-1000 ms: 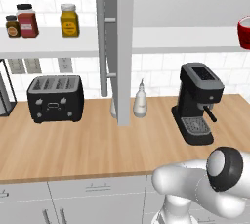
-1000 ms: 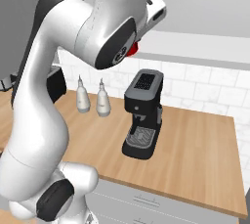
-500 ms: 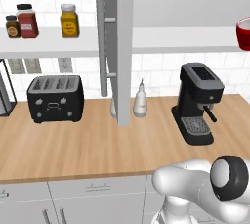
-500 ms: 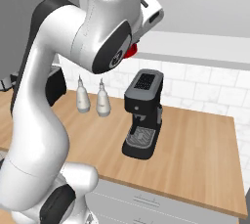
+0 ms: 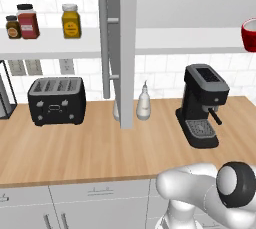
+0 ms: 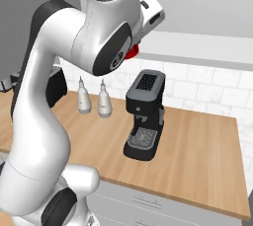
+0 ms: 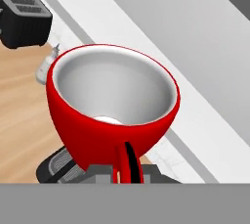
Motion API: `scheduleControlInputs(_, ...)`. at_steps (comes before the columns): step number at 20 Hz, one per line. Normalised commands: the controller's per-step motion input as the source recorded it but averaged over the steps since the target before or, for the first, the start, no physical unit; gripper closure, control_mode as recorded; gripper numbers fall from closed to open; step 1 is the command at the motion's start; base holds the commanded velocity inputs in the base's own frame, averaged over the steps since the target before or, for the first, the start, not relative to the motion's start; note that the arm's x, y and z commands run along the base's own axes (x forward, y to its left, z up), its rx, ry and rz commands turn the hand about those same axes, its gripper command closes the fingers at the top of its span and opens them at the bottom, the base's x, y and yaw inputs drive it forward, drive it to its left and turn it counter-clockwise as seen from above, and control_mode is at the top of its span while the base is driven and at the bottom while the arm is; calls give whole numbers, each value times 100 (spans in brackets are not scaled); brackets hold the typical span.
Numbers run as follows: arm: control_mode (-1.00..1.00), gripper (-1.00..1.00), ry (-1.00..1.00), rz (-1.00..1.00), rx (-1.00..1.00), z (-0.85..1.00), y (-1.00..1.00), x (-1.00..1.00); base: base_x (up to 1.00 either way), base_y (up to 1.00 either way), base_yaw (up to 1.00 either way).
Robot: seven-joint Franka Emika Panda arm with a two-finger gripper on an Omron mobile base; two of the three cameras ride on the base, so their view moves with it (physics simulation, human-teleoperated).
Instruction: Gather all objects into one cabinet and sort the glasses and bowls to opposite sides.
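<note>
A glossy red mug (image 7: 112,105) with a pale grey inside looms close in the hand view, its handle (image 7: 128,164) down between my fingers. My gripper (image 7: 128,171) is shut on that handle. The mug (image 5: 249,34) sits at shelf height at the right edge of the left base view, and in the right base view a sliver of the mug (image 6: 131,51) peeks from behind my arm. The cabinet's grey door (image 5: 121,48) stands open edge-on, with its bar handle (image 5: 105,43) and white shelf (image 5: 185,40). The other cup and the bowls are out of view.
Spice jars (image 5: 71,21) stand on the shelf's left part. On the wooden counter (image 5: 90,148) are a black toaster (image 5: 56,100), two white bottles (image 5: 144,102) and a black coffee machine (image 5: 202,105), which lies below the mug.
My arm's lower joints have shifted slightly down in the left base view. The red mug stays at about the same spot by the shelf.
</note>
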Motion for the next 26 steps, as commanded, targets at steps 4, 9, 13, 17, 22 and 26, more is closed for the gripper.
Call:
scheduleControlInputs(4, 100, 100, 0, 0, 0, 0, 0, 0, -59, -2, 0)
scheduleControlInputs(9, 100, 100, 0, 0, 0, 0, 0, 0, -100, 0, 0)
scheduleControlInputs(13, 100, 100, 0, 0, 0, 0, 0, 0, -100, 21, -2)
scheduleControlInputs(17, 100, 100, 0, 0, 0, 0, 0, 0, -100, 100, -14)
scheduleControlInputs(22, 100, 100, 0, 0, 0, 0, 0, 0, -100, 100, -16)
scheduleControlInputs(26, 100, 100, 0, 0, 0, 0, 0, 0, -71, 100, -13)
